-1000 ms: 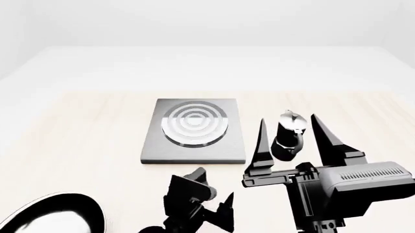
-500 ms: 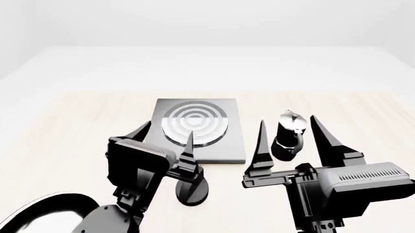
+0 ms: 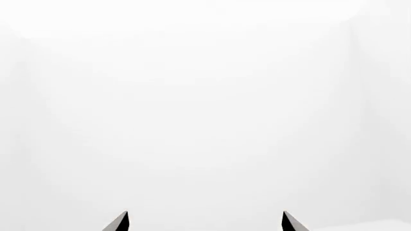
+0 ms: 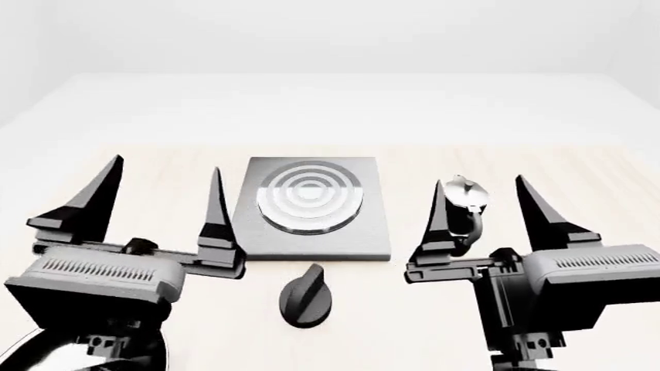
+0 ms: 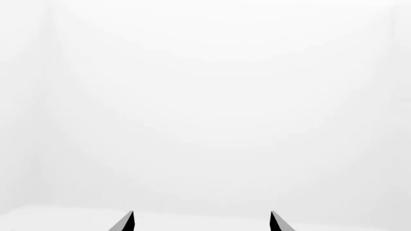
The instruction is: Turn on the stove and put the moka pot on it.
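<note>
Both arms are up off the counter (image 4: 124, 170) with their fingers pointing away from the robot, pretty much level. The left gripper (image 4: 160, 197) has its fingers spread wide with nothing between them, sitting to the left of the stove (image 4: 309, 243). The right gripper (image 4: 484, 205) is just as wide apart. In the head view the moka pot (image 4: 464, 209) shows in the gap between its fingers, partly hidden by the left one. Hard to say if the gripper is actually around it or just floating above it, but the fingers aren't touching the pot.

The pot is standing upright on the counter just right of the stove slab, not on the burner. The black knob (image 4: 305, 295) sits on the counter in front of the stove, between the two grippers.

A frying pan (image 4: 52, 355) peeks in at the bottom-left corner, mostly hidden behind the left arm.

Both wrist views are basically blank white, just the finger tips (image 3: 119, 222) (image 5: 125, 222) showing, well apart.
</note>
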`<state>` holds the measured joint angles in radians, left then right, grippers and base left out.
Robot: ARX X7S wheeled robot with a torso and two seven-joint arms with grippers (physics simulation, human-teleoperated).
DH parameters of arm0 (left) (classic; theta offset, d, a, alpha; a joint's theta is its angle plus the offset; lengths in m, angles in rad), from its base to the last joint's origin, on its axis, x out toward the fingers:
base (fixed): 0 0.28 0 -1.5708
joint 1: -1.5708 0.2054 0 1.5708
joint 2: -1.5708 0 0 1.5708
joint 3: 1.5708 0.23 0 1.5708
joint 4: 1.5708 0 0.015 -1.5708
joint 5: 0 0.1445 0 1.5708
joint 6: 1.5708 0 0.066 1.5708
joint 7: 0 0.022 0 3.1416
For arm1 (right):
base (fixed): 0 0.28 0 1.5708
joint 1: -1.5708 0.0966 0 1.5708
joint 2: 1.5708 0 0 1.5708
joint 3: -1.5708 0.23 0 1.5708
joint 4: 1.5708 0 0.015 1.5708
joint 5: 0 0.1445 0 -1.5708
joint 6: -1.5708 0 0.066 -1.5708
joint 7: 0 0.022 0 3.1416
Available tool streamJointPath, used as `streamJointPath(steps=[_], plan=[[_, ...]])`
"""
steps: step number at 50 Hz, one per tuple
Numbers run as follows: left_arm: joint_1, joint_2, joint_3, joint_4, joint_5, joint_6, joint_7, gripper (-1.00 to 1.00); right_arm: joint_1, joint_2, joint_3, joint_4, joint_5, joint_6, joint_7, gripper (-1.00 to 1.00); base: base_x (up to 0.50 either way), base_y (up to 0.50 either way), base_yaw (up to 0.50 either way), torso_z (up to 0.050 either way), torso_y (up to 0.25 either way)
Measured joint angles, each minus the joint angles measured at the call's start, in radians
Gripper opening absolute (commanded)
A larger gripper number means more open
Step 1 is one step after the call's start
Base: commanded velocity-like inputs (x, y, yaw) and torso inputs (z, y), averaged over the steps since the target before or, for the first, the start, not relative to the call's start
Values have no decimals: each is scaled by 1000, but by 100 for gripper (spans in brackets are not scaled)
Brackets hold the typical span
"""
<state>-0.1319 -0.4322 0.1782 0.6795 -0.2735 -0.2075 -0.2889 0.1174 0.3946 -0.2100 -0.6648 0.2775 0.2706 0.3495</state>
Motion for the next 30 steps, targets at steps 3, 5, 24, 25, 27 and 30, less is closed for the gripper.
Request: streamJointPath(steps=[3,5,24,25,27,30], plan=[[16,-9,-13,22,7,17,-6,100,1,6,9,12,1,-1,0,100,0,0,0,0,0],[27,-15,-23,36,10,28,-10,100,1,9,16,23,2,-5,0,100,0,0,0,0,0],[87,-35,-62,81,14,87,-26,100,17,32,68,146,14,-26,-7,100,0,0,0,0,0],[89,-35,-62,81,14,89,-26,100,18,32,69,154,14,-29,-8,100,0,0,0,0,0],[90,-36,-63,82,12,91,-26,100,18,32,72,172,15,-36,-11,100,0,0,0,0,0],[92,-37,-64,85,9,92,-26,100,20,31,76,201,17,-49,-16,100,0,0,0,0,0]])
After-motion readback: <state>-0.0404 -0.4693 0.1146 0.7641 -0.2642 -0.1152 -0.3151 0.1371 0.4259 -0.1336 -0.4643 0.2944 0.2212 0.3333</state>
